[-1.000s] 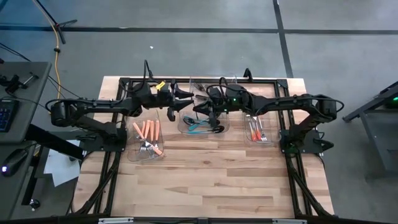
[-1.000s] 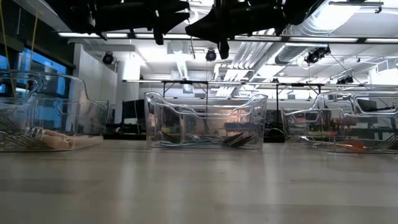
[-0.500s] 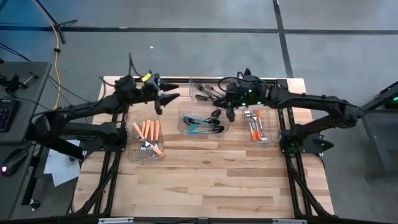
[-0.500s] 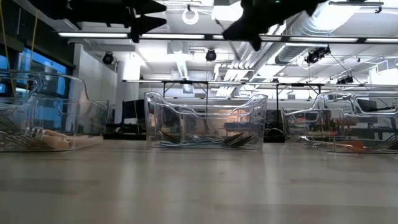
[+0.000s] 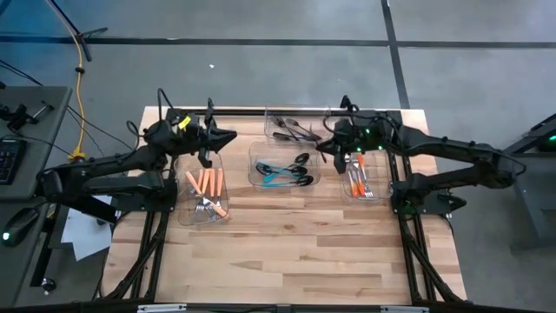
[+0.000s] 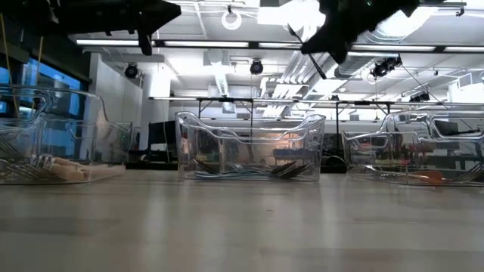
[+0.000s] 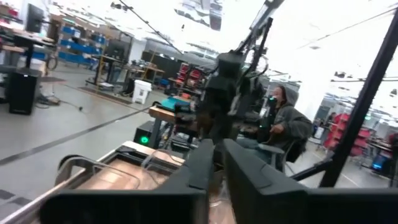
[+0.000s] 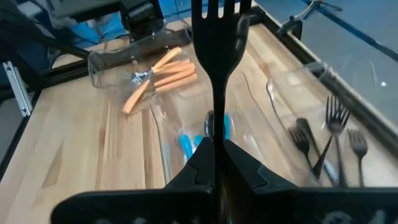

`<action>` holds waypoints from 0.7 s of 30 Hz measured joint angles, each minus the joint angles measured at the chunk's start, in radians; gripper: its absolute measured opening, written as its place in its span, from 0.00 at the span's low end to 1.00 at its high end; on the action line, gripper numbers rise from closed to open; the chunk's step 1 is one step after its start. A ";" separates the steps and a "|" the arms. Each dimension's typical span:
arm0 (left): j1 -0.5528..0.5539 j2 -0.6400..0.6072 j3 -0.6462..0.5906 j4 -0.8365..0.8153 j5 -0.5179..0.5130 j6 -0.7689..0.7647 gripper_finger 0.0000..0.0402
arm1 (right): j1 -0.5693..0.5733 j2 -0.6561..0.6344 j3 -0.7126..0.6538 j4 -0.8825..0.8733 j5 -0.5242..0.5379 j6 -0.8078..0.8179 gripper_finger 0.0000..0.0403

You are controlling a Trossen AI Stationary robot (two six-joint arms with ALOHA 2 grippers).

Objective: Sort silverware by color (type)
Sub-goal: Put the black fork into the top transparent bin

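My right gripper is shut on an all-black fork, high over the gap between the centre bin and the right bin. My left gripper hangs above the far end of the left bin, shut with nothing in it. The silverware lies in clear bins: orange-handled pieces at the left, teal ones in the centre, black ones at the far middle, orange-handled ones at the right. My right gripper pinches the black fork's handle between its two fingers. The fingers come from the table's right, slanting down, and cross the fork. The tines stick up above the fingertips. The fork is lifted clear of every bin.
A black frame runs along the table's far edge and down both sides. The near half of the wooden table holds no objects. In the left wrist view a person sits in the room beyond the table.
Both arms have drawn back from the centre bins. My left gripper has gone toward the table's left edge, first open, then shut on nothing. My right gripper has gone toward the right edge, staying shut.
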 joint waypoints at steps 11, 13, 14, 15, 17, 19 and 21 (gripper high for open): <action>-0.044 0.005 0.000 0.002 -0.100 0.045 0.00 | 0.001 -0.140 -0.263 0.380 0.020 0.134 0.00; -0.044 0.005 0.000 0.000 -0.103 0.045 0.00 | 0.000 -0.140 -0.263 0.385 0.022 0.128 0.00; -0.044 0.005 0.000 0.001 -0.104 0.045 0.00 | 0.000 -0.139 -0.263 0.389 0.025 0.122 0.00; -0.044 0.005 0.000 0.003 -0.105 0.045 0.00 | 0.000 -0.136 -0.262 0.394 0.033 0.116 0.00; -0.044 0.005 0.000 0.004 -0.105 0.039 0.00 | -0.003 -0.120 -0.242 0.381 0.065 0.115 0.00; -0.046 0.005 0.000 0.010 -0.105 0.037 0.00 | -0.018 -0.080 -0.184 0.365 0.117 0.100 0.00; -0.049 0.005 0.000 0.010 -0.105 0.040 0.00 | -0.052 -0.015 -0.083 0.294 0.136 0.045 0.00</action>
